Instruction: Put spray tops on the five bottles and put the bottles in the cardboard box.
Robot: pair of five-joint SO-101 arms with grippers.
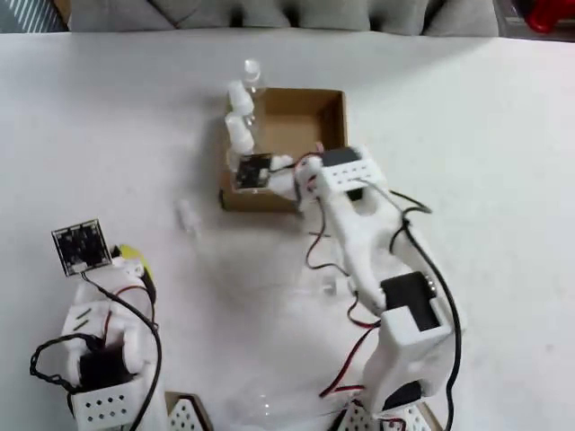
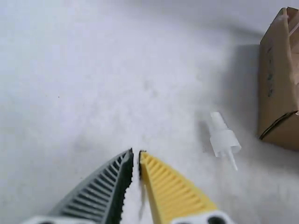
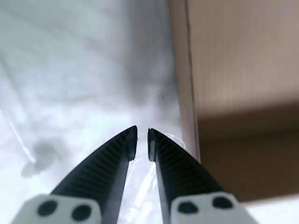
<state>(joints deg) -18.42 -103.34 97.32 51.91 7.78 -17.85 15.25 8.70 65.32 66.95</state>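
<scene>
Progress: partway through, by my read.
Done: three bottles [image 1: 241, 133] with tops fitted stand in a row along the left wall of the cardboard box [image 1: 305, 108]. I can't tell whether they sit inside the wall or just outside it. The far one looks clear-capped, and its top type is hard to make out.
Left to do: if five is right, the bottles lying on the worktop remain, and boxing of the row isn't confirmed.
Loose spray top [image 1: 189, 215]: it lies on its side on the worktop [image 1: 467, 135], near the box's near-left corner and touching nothing. It is also seen ahead of the left pincer at [image 2: 223, 140].
Right pincer [image 3: 142, 137]: it sits towards the box's near-right corner, just outside the near wall, with the jaws narrow. Clear plastic glints between them, but I judge it is a clear bottle [image 3: 145, 186] lying on the worktop beneath, and the jaws hold nothing.
Left pincer [image 2: 136, 156]: the jaws are closed with nothing between them. It hangs over bare worktop, well apart from the box.
Count, bottles: at least four seen.
Count, loose spray tops: one.
Count, boxes: one.
Count, other: one small clear piece [image 1: 328, 285] beside the right arm, which I can't identify.
</scene>
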